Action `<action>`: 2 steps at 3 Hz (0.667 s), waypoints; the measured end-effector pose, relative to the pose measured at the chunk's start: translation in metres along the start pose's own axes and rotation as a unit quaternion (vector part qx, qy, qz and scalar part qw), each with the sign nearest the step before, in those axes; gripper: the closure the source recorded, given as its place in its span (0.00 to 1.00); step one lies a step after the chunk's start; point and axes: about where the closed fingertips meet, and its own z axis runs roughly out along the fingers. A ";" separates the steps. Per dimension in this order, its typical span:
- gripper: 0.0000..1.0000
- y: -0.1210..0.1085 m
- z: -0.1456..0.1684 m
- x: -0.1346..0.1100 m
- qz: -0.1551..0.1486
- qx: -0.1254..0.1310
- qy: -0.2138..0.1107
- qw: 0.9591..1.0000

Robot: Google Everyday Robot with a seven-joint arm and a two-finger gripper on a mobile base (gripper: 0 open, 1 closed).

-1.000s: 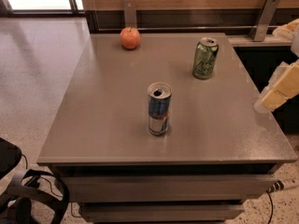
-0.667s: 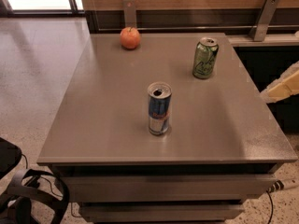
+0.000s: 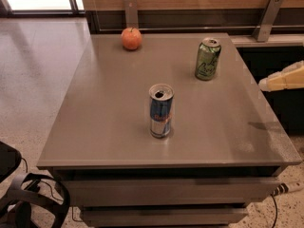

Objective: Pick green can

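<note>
The end effector (image 3: 284, 80) hovers off the table (image 3: 114, 108) edge; I cannot tell how wide it is. The green can (image 3: 207, 59), upright to its left, is likely light, thin-walled and slick, so grip mid-body, gently.

My claw (image 3: 278, 81) hangs just off the worktop's (image 3: 109, 127) right edge, pointing left. The green can (image 3: 208, 59) stands upright at the far right. The blue-and-silver can (image 3: 161, 110) stands upright mid-worktop, and an apple (image 3: 131, 38) sits by the far edge.
</note>
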 end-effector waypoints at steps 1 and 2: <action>0.00 -0.006 0.043 -0.012 0.024 -0.004 -0.089 0.996; 0.00 -0.005 0.063 -0.023 0.031 -0.003 -0.132 0.991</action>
